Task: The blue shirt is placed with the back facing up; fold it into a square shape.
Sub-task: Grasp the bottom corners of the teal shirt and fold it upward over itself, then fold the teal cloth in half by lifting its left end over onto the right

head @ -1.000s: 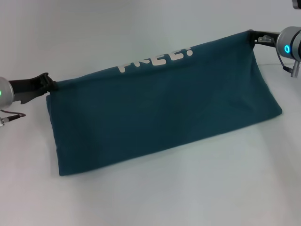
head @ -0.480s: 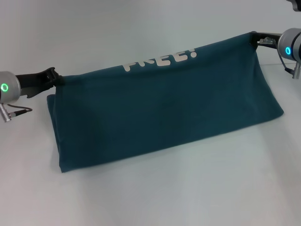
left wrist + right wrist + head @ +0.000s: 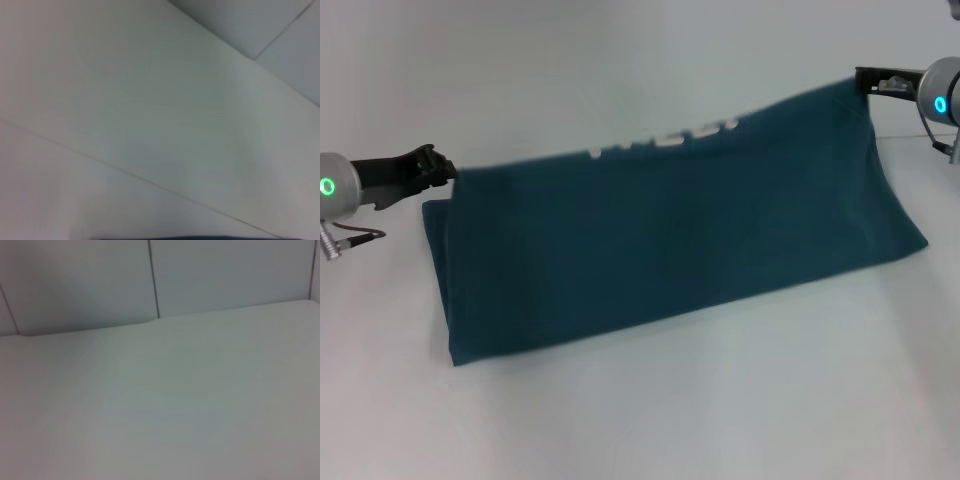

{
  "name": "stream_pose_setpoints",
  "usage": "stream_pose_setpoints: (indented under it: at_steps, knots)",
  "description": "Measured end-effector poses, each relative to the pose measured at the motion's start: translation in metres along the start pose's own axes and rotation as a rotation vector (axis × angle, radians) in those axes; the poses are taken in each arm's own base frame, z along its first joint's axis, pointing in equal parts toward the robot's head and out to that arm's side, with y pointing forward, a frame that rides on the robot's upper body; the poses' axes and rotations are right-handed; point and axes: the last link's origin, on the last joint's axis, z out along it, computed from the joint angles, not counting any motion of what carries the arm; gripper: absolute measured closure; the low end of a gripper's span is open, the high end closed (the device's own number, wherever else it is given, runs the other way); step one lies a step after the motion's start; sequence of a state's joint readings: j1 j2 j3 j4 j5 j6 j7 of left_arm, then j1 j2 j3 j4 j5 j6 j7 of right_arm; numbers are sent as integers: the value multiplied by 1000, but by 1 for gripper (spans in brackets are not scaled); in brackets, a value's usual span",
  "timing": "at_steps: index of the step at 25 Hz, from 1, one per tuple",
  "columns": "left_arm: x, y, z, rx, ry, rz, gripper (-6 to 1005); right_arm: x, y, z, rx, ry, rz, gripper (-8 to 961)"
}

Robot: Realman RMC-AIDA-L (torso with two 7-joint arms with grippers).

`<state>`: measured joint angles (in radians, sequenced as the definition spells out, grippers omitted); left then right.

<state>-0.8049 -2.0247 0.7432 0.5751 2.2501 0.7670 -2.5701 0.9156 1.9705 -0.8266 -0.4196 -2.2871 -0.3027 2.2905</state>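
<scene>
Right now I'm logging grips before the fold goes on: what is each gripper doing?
Left gripper: shut on the blue shirt, at its left corner.
Right gripper: shut on the blue shirt's right corner, held higher.

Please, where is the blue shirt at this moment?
In the head view, the blue shirt spans the middle of the white table, its far edge held up between the left gripper and the right gripper, its near edge on the table.

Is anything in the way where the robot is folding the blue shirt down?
Nothing visible is. The left gripper and right gripper each hold a corner of the blue shirt, and the white table in front shows nothing on it.
</scene>
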Motion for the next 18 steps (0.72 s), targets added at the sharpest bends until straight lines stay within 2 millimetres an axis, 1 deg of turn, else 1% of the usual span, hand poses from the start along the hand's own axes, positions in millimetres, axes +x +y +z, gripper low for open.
stream_pose_setpoints:
  at_steps: [5,6,8,11,14,16,18]
  knots:
    - [1,-3,-1,3,7,-17,898,-7,-15,-2,19,-4,10,765]
    - [1,-3,-1,3,7,-20,880,-8,-17,-3,20,-3,12,743]
    - [0,-3,-1,1,5,-24,686,-12,-23,-4,18,2,22,700]
    - [-2,-4,-2,1,2,-29,567,-14,-31,-8,0,27,56,636]
    - [-3,-5,-6,-18,-6,-36,448,-8,-38,-15,-57,90,115,571]
    - [-5,-7,-14,-55,-14,-55,403,-1,-41,-24,-114,136,157,528]
    - [-9,-8,-26,-114,-23,-87,357,11,-47,-41,-201,192,226,386]
